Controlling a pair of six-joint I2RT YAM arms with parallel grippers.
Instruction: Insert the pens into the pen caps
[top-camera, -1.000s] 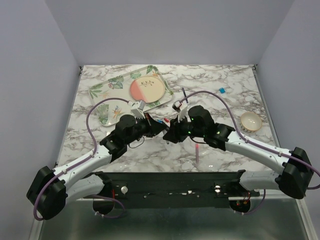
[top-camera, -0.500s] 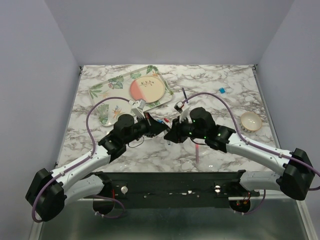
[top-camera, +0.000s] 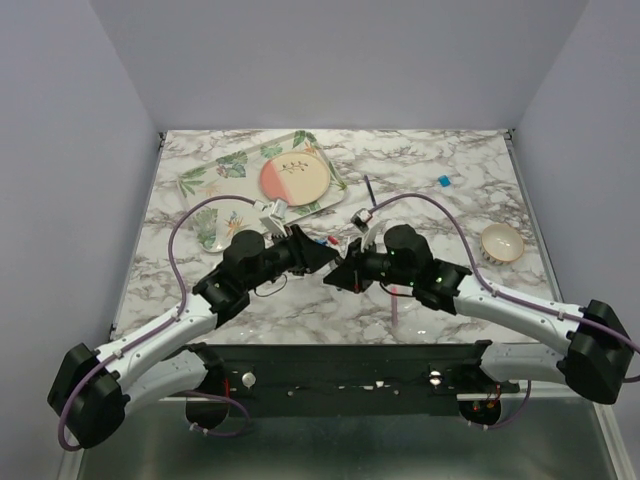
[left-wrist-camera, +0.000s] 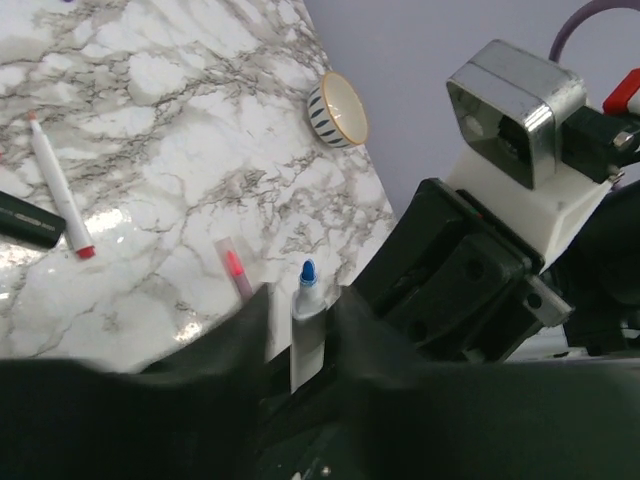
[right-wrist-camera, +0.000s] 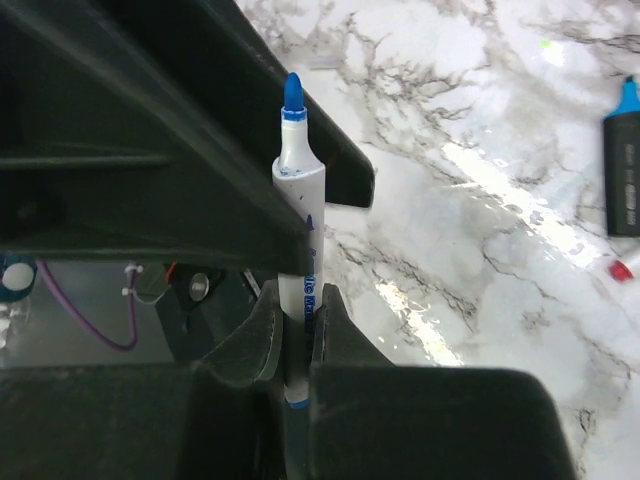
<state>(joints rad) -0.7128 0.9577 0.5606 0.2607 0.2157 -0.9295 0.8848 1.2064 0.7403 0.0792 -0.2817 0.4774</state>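
The right gripper (right-wrist-camera: 300, 300) is clamped on a white, blue-tipped pen (right-wrist-camera: 297, 165). The left gripper (left-wrist-camera: 303, 300) has its fingers either side of the same pen; I cannot tell whether they press it.

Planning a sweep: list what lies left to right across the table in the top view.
In order: leaf-patterned rectangular tray, thin dark navy pen, small bright blue plastic cap, small round cream bowl.

Bright, even overhead light; glare streaks on the marble table (right-wrist-camera: 480, 180); wrist views' near foreground dark, blurred
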